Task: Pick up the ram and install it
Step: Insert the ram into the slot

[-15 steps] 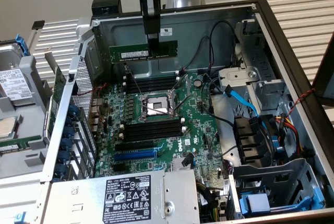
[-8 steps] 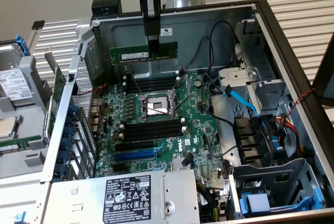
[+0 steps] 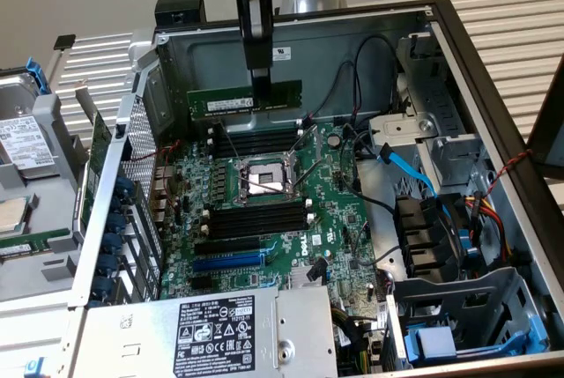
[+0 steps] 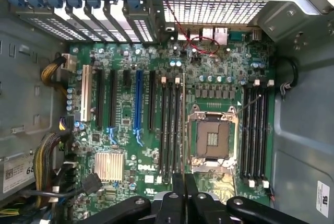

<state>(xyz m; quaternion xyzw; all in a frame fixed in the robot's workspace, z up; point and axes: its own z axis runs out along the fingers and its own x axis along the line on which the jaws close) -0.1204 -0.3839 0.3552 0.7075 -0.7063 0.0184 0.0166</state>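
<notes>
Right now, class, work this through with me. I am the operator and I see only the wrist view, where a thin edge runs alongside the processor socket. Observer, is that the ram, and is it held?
Observer: Yes. In the exterior view the ram shows its green face and pale label, with the jaws shut on it.
Operator: Is it seated in a slot?
Observer: No. It hangs in the air above the motherboard and touches no slot.
Operator: How does it sit in the jaws?
Observer: Close to level, with its long side running the same way as the black slots.
</notes>
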